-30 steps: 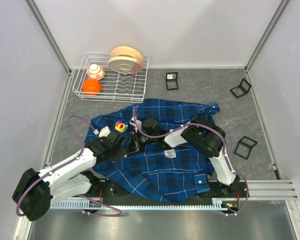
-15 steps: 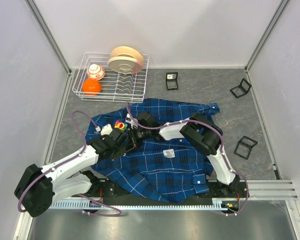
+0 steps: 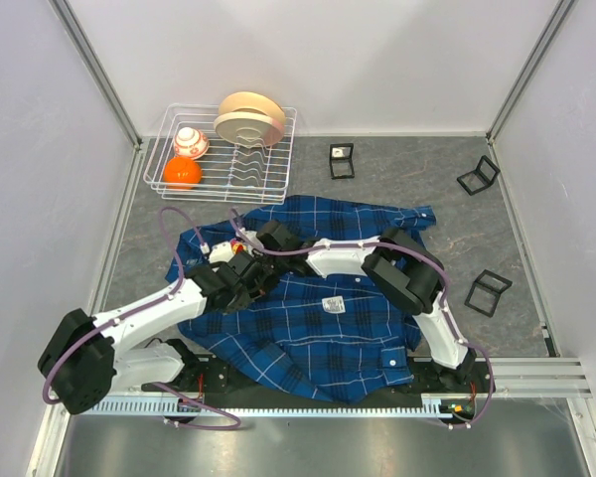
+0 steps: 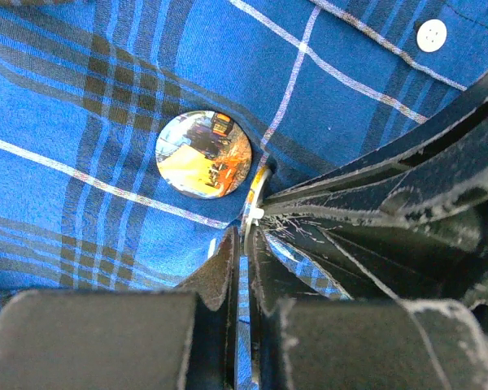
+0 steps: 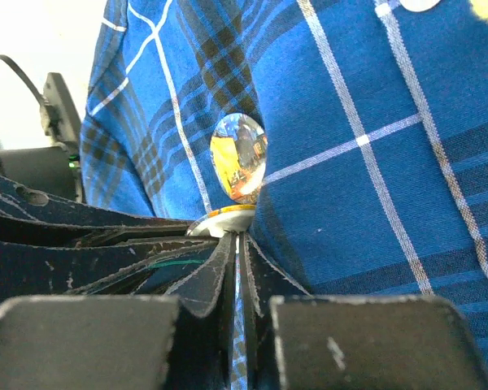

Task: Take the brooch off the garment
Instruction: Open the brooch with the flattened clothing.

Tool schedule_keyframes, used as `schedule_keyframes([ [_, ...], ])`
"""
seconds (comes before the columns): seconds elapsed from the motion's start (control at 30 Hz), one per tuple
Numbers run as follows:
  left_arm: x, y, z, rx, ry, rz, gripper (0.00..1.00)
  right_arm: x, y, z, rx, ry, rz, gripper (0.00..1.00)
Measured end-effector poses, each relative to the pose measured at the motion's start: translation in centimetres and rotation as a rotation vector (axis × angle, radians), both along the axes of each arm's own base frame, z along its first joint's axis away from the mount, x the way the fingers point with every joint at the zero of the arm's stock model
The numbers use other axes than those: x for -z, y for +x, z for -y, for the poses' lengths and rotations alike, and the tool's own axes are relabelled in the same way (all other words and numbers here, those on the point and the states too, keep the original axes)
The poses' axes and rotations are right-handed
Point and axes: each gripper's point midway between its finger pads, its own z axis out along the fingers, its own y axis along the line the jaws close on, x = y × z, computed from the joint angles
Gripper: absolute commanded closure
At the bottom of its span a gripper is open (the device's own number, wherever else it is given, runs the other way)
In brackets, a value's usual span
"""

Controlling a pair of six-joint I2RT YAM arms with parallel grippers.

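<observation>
Grey table (image 3: 397, 179); garment (image 3: 328, 333) (rumpled edges) centred

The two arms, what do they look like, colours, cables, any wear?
Both the left arm and right arm have white links with bulky black joints, each trailed by a looping lilac cable. The black gripper fingers are flat, tapered and scuffed with pale scratches.

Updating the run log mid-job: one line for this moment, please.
brooch: pinned on shirt | left claw: shut on brooch rim | right claw: shut on brooch rim
</observation>
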Motion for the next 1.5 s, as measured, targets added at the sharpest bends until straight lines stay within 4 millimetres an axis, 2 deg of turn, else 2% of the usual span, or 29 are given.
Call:
schedule_keyframes([
  [0.2,-0.2,-0.2,0.1,0.003,-0.004,-0.004,0.98,0.2,-0.2,0.2,-0.009,-0.037,0.138,0.91],
  [0.37,-0.3,-0.7,1.2,0.016,-0.054,-0.019,0.98,1.1,-0.2,1.9,0.038,-0.022,0.152,0.9],
  [0.63,-0.8,-1.4,1.4,0.009,-0.122,0.002,0.98,1.0,0.8,4.6,0.153,0.052,0.103,0.78],
  [0.9,-0.4,-1.8,1.0,-0.022,-0.081,-0.051,0.98,0.8,1.3,4.5,0.188,0.06,0.1,0.77],
  [1.0,-0.4,-1.7,0.9,-0.026,-0.046,-0.076,0.98,0.8,1.4,4.5,0.192,0.063,0.101,0.7],
  [1.17,-0.6,-1.7,0.9,-0.025,-0.064,-0.057,0.98,0.6,1.4,4.3,0.189,0.082,0.108,0.69],
  [1.5,-0.2,-2.2,0.8,-0.013,-0.21,0.067,0.98,0.3,0.6,3.7,0.198,0.096,0.026,0.78],
])
